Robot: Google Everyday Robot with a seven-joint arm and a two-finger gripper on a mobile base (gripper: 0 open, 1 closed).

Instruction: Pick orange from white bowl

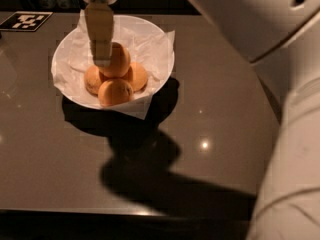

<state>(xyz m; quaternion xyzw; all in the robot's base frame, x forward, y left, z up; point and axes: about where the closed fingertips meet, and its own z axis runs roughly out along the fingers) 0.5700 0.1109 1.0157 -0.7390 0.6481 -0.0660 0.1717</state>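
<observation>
The white bowl (161, 54), lined with crinkled white paper, stands on the far left part of the dark table. Several oranges are piled in it. The orange (120, 60), the roundest one, sits on top of the pile. A flatter orange (115, 92) lies in front, with two smaller-looking oranges to the left (91, 79) and right (137, 76). My gripper (102, 61) hangs down from above, its tip overlapping the left side of the top orange. Whether it touches the orange cannot be told.
My white arm (285, 84) fills the right side of the view. A black and white marker tag (26, 20) lies at the table's far left corner. The arm's dark shadow (145, 169) falls on the table (215, 109) in front of the bowl.
</observation>
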